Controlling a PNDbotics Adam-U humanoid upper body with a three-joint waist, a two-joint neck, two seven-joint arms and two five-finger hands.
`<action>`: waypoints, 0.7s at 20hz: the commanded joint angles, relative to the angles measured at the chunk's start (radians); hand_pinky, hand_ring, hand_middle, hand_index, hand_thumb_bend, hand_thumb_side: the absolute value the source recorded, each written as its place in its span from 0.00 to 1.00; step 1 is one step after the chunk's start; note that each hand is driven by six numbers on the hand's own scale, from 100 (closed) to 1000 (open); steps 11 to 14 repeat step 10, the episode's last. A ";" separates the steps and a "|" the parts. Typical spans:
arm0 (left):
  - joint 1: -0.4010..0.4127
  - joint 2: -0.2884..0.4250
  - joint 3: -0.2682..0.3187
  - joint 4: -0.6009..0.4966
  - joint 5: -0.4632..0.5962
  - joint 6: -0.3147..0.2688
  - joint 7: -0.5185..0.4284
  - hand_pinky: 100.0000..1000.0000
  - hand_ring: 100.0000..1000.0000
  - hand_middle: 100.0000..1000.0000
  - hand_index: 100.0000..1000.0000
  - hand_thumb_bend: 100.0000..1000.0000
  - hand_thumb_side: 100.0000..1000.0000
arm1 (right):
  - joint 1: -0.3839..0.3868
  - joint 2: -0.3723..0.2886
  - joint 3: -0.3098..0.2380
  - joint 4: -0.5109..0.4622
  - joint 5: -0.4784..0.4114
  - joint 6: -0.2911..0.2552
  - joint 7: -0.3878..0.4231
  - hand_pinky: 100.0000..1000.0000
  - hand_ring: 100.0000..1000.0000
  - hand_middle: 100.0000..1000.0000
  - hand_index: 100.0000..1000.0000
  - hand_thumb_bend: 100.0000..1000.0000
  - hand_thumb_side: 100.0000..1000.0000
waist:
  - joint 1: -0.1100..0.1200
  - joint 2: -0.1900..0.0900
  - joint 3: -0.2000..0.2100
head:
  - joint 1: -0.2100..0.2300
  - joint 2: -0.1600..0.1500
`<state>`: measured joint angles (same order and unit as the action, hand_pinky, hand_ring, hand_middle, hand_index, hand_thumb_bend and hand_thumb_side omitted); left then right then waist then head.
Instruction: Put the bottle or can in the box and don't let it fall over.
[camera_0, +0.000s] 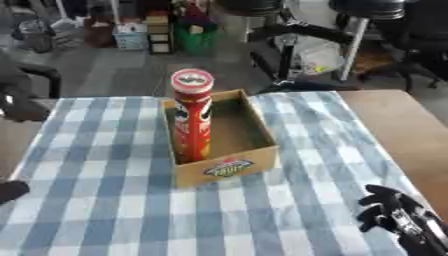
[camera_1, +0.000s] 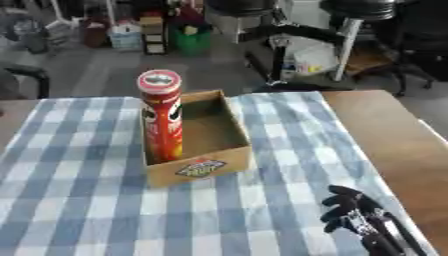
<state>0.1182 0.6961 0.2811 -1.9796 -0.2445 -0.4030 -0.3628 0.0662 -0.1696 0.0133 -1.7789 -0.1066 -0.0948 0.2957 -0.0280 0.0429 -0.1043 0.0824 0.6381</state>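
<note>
Since the red can (camera_0: 192, 116) already stands upright inside the cardboard box (camera_0: 234, 168), against its left wall at the centre of the frame, your right hand (camera_1: 354, 216) sits well apart at the lower right, fingers curled and holding nothing. The can's long axis is vertical, up and left of that hand. Your left hand (camera_0: 10, 191) barely shows at the left edge; its fingers cannot be made out.

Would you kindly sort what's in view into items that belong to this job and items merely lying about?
Job:
tall red cylindrical crisp can, upright inside the box
open brown cardboard box
robot's right hand, away from the box

Lying about:
blue-and-white checked tablecloth
green bin on the floor behind
</note>
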 joint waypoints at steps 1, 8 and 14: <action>-0.004 -0.120 0.045 -0.020 -0.009 0.051 -0.004 0.59 0.68 0.74 0.84 0.29 0.54 | 0.002 0.000 -0.006 -0.023 0.008 -0.002 -0.003 0.45 0.53 0.59 0.81 0.00 0.63 | -0.001 -0.005 0.003 | 0.023 -0.003; -0.031 -0.319 0.068 -0.018 0.027 0.184 -0.043 0.55 0.64 0.71 0.81 0.25 0.55 | 0.010 0.006 -0.007 -0.028 0.006 -0.003 -0.007 0.45 0.53 0.59 0.81 0.00 0.62 | -0.008 -0.013 0.011 | 0.045 0.004; -0.035 -0.344 0.070 -0.016 0.030 0.208 -0.044 0.55 0.64 0.71 0.81 0.24 0.55 | 0.011 0.007 -0.007 -0.027 0.006 -0.002 -0.007 0.45 0.53 0.59 0.81 0.00 0.62 | -0.007 -0.013 0.012 | 0.051 0.013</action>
